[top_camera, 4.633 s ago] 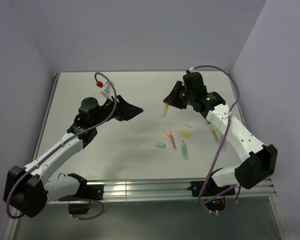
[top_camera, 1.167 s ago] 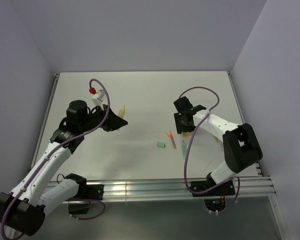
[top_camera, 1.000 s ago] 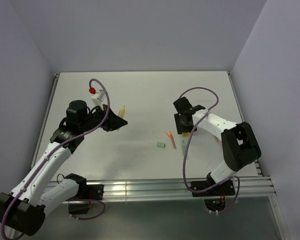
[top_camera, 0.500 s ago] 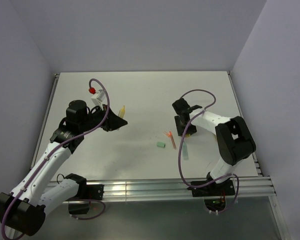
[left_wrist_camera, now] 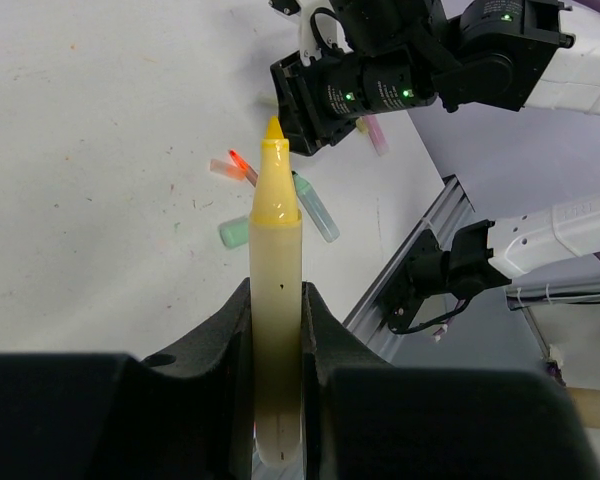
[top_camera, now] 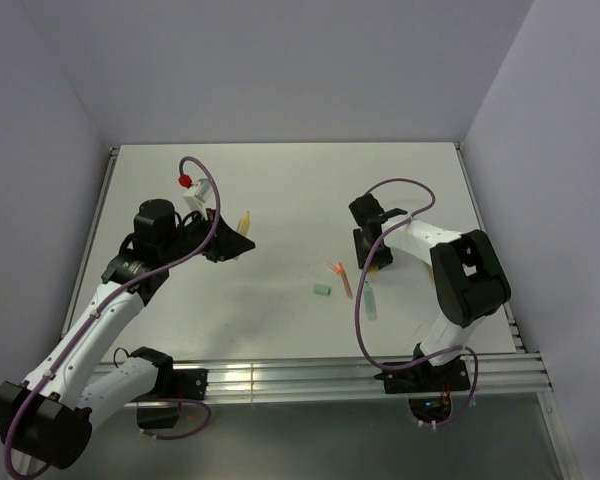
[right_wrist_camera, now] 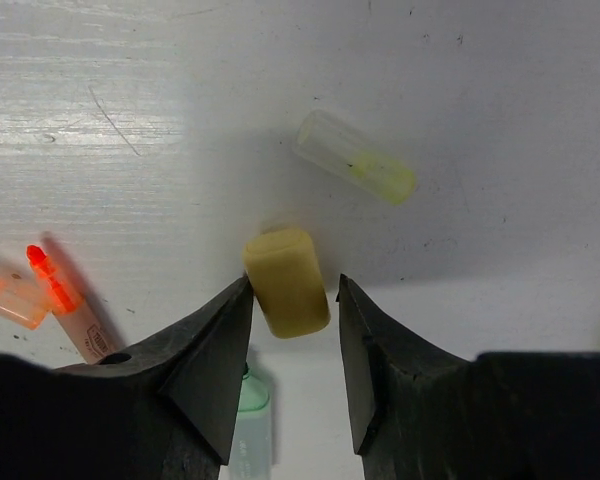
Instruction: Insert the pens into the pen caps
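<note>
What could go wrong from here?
1. The yellow cap lies askew between the right gripper's open fingers; closing may roll or squirt it out.
2. The orange pen lies close beside one finger and may get nudged.
3. The left gripper pinches the yellow pen by its rear half; it may pivot on insertion.

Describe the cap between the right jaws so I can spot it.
On the right half of the white table, the right arm's jaws stand open over a cluster of pens. Between them lies the yellow cap: a stubby, opaque cream-yellow tube, unlike the see-through cap beyond it and the slim orange pen beside it.
</note>
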Robot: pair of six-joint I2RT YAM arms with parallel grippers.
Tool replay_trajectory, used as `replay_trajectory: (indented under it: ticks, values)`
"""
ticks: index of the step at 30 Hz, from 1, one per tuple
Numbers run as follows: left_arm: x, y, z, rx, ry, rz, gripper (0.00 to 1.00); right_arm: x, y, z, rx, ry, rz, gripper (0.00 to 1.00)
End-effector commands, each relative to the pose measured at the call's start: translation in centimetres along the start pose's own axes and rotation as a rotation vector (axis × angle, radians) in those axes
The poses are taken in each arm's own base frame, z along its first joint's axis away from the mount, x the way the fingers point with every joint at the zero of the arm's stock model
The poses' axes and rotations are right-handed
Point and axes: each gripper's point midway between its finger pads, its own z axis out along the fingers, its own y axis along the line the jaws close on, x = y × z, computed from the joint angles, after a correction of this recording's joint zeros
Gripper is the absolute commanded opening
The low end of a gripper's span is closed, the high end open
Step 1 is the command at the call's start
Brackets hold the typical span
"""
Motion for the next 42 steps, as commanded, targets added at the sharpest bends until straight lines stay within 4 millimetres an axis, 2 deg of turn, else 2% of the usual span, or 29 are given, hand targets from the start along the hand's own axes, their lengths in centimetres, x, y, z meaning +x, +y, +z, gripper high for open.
replay_trajectory:
  ticks: [1, 12, 22, 36, 40, 42]
  values:
    - [-0.7, -0.5, 0.1, 0.037, -0.024, 0.041, 0.0, -2.3, 0.4, -0.7, -0.022, -0.068, 0.033, 0.48]
    - [-0.6, -0.3, 0.2, 0.033, -0.019, 0.035, 0.0, -3.3, 0.8, -0.3, -0.033, -0.057, 0.04, 0.46]
    - [-0.6, -0.2, 0.2, 0.032, -0.018, 0.032, 0.0, -2.1, 0.3, -0.4, -0.03, -0.045, 0.044, 0.44]
    - [-0.3, 0.3, 0.5, 0.02, -0.005, 0.018, 0.0, -0.7, 0.4, 1.1, -0.024, 0.007, 0.051, 0.4]
    - [-0.4, 0.4, 0.6, 0.016, -0.004, 0.017, 0.0, -0.5, 0.8, 1.5, -0.041, 0.018, 0.06, 0.29]
    - [-0.3, 0.5, 0.7, 0.015, 0.002, 0.017, 0.0, -0.7, 0.9, 1.5, -0.046, 0.013, 0.066, 0.13]
